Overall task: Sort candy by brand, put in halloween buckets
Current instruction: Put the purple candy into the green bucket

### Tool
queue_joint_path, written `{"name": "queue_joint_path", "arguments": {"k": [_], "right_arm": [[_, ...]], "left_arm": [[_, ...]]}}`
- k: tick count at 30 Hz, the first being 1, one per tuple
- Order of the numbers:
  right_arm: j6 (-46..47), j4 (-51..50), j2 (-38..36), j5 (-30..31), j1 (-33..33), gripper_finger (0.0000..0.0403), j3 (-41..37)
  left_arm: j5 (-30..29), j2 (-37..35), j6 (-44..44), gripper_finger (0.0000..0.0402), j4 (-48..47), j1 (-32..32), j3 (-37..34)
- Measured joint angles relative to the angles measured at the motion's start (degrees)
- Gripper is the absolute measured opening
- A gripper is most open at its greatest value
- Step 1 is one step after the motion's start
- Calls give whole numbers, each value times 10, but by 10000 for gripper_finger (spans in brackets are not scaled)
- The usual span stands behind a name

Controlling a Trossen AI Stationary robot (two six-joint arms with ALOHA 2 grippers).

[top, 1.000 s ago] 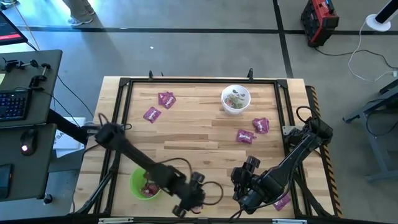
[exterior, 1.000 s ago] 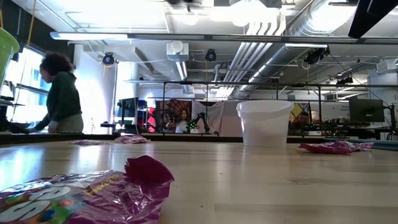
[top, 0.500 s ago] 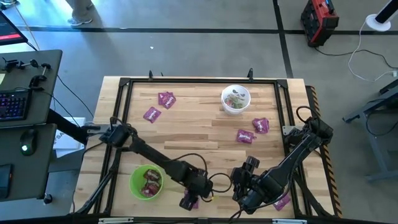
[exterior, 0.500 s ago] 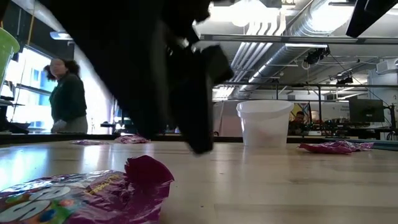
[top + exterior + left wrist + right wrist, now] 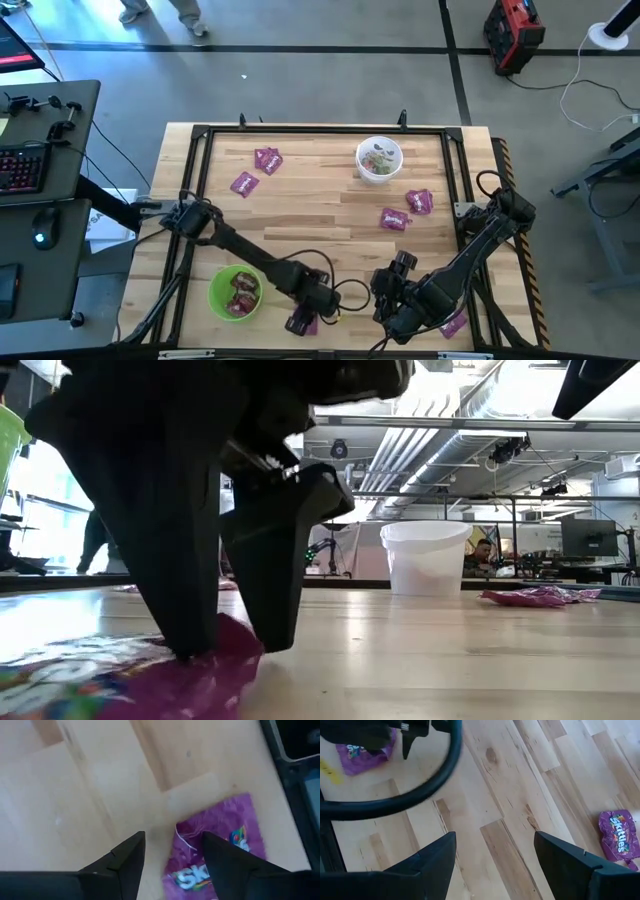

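Since the earlier frame the left arm has come down at the tabletop's front edge, and the left pincer now stands with its fingers apart, tips straddling a corner of a purple Skittles packet lying flat there. The packet looks light, soft and crinkly, likely slippery; a pinch on its raised edge should hold best. The green bucket near the front-left corner already holds purple packets. Two more lie toward the back-left, the white bucket sits at the back edge, two packets lie right of it. The right pincer waits wide near the front-right.
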Motion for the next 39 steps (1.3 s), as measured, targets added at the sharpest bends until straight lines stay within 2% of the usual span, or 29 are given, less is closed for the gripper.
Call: {"name": "queue_joint_path", "arguments": {"k": [8,11,14,16,23,29,35,39], "right_arm": [[0,0,0,0,0,263,0],[0,-2,0,0,0,263,0],[0,-3,0,3,0,263,0],[0,-3,0,3,0,263,0],[1,-4,0,5,-1,263,0],[2,-5,0,10,-1,263,0],[1,-5,0,22,-4,263,0],[0,-4,0,45,-7,263,0]], "left_arm": [[1,10,-9,135,8,-3,1],[-2,10,-9,93,5,-3,1],[1,6,-10,30,-3,1,0],[2,-1,-11,9,-11,6,-1],[-56,-71,5,2,-63,38,0],[-140,-178,-33,0,-81,49,0],[-246,-289,-115,0,-88,7,0],[-295,-338,-181,0,-127,-33,1]]}}
